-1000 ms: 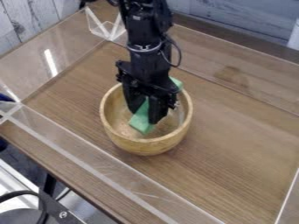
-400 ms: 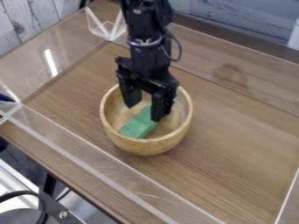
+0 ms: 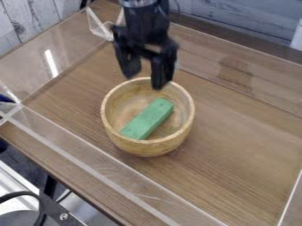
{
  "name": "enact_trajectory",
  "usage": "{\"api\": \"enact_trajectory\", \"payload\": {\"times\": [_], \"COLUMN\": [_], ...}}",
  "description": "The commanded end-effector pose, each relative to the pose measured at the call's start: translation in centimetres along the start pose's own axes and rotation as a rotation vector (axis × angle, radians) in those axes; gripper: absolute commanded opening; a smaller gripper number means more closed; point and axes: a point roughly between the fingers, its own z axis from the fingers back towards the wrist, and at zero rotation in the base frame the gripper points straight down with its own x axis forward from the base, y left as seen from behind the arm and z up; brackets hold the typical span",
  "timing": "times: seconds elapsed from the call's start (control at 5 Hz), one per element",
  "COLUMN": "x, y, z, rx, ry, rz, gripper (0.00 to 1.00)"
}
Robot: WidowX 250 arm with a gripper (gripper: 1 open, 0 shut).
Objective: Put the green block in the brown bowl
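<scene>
our gripper (image 3: 147, 74) hangs above the brown bowl (image 3: 118, 132) with its two fingers spread apart and nothing between them. we see the green block (image 3: 148, 118) lying down inside the bowl, so we think the main job is done. what is left looks like just moving the arm out of the way. the top of the arm is cut off by the picture edge, and the fingertips look a bit blurry.

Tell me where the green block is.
The green block lies inside the brown bowl near the middle of the table, below the open gripper.
</scene>
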Motion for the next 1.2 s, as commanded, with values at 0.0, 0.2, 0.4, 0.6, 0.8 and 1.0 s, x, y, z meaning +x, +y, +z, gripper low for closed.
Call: {"api": "enact_trajectory", "payload": {"times": [0.0, 0.2, 0.4, 0.6, 0.8, 1.0], "x": [1.3, 1.5, 0.9, -0.1, -0.4, 0.0], "y": [1.3, 2.3, 2.2, 2.3, 2.7, 3.5], "z": [4.3, 4.9, 3.7, 2.3, 1.3, 0.9], "rx": [0.015, 0.033, 0.040, 0.047, 0.056, 0.066], "ry": [-0.100, -0.111, -0.074, -0.037, -0.023, -0.030], "rz": [0.016, 0.029, 0.019, 0.010, 0.015, 0.035], "gripper": [1.00, 1.00, 1.00, 1.00, 1.00, 1.00]}}
